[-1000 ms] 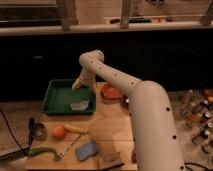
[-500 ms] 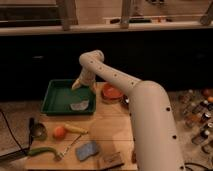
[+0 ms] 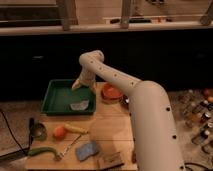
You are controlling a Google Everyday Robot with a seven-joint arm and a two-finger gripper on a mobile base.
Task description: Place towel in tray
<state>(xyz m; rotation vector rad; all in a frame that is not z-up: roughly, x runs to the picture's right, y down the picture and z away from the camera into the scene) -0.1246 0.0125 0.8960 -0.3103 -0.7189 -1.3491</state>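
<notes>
1. While the towel [image 3: 80, 105] shows as a small pale crumpled patch on the floor of the tray [image 3: 56, 96], toward its lower right corner, I judge the placing all but done.
2. The tray sits left of centre in the frame, on the upper left part of the wooden table [image 3: 107, 132].
3. My gripper [image 3: 80, 85] hangs over the tray's upper right corner, above the towel and, as far as I can see, apart from it. Whether it is open or closed I cannot tell.
4. First risk: if a fold of cloth clings to me, pulling away would drag the towel over the rim and out of the tray.
5. Second risk: the orange-red bowl [image 3: 112, 93] stands just beside the tray's right rim, close under my arm. A low sideways swing would knock it or push it along the table.
6. Third risk: lifting carelessly could catch the tray's raised rim and shift the whole tray.
7. The orange [image 3: 59, 132] and the blue sponge [image 3: 87, 150] lie in the lower part of the frame, well apart from the tray, so only a wide sweep would reach them.
</notes>
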